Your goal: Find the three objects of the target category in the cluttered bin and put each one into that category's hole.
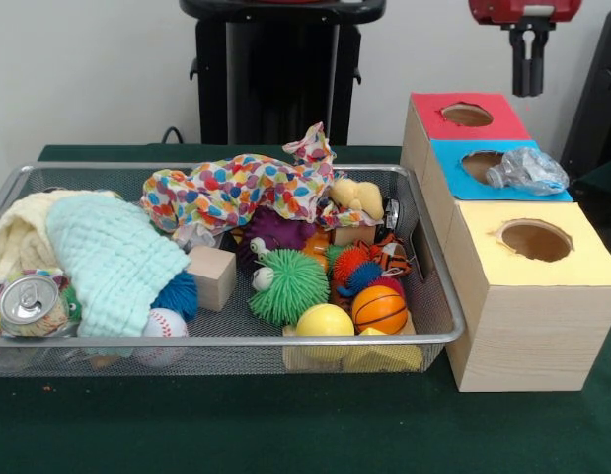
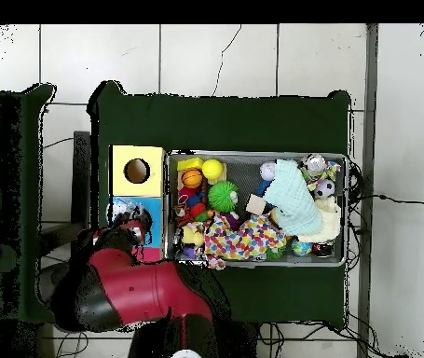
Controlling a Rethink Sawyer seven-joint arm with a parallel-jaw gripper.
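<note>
One clear crumpled bottle point(image 1: 527, 170) lies on its side on the blue surround point(image 1: 453, 158), at the edge of the round hole point(image 1: 480, 163) in the middle section of the wooden box. My gripper point(image 1: 527, 74) hangs above the bottle, well clear of it and holding nothing. In the overhead view the arm point(image 2: 136, 289) covers most of the blue section point(image 2: 120, 211). The wire mesh bin point(image 1: 226, 341) is full of toys and cloths. No other clear bottle shows in it.
The bin holds a silver soda can point(image 1: 29, 299), a green cloth point(image 1: 113, 262), a spotted cloth point(image 1: 236, 188), a wooden block point(image 1: 211, 276), a green fuzzy ball point(image 1: 288, 286), and yellow point(image 1: 325, 321) and orange point(image 1: 379, 309) balls. Red-surround point(image 1: 467, 115) and yellow-surround point(image 1: 535, 240) holes flank the blue one.
</note>
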